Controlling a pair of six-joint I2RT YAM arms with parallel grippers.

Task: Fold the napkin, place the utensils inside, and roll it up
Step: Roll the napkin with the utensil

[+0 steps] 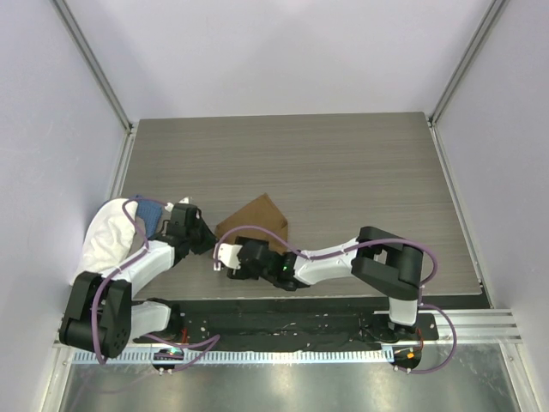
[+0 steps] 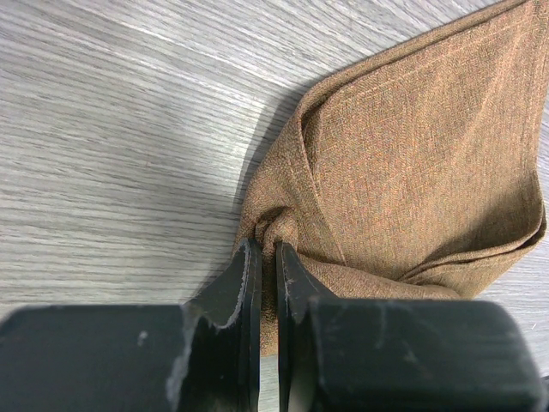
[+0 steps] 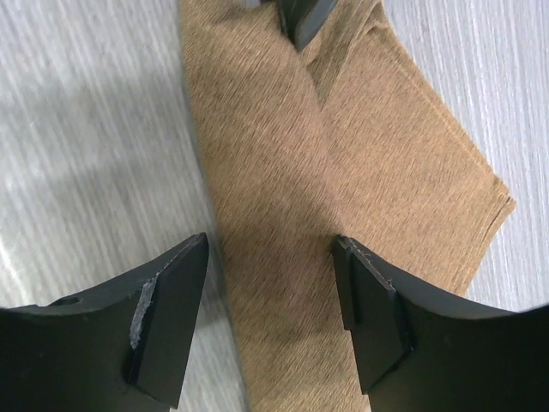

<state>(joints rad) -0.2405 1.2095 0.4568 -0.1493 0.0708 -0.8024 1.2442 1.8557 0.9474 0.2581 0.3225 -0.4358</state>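
Two arms work over one tan-brown napkin point(image 1: 260, 220) on a grey wood-grain table point(image 1: 343, 163). Behind the left arm sit one white cloth point(image 1: 105, 236) and one blue cloth point(image 1: 151, 215).

The left gripper point(image 2: 264, 251) is pinched tight on a bunched corner of the napkin point(image 2: 412, 163), and the fabric fans out ahead of its jaws in soft creases. The napkin is plain woven cloth with a stitched hem, lying doubled over.

The right gripper point(image 3: 270, 249) hangs with its jaws spread wide and holds nothing. The napkin point(image 3: 343, 154) runs under the gap between its jaws and beneath one finger (whether the pads touch the cloth cannot be told). The other finger stands just off the cloth's edge, over bare table.
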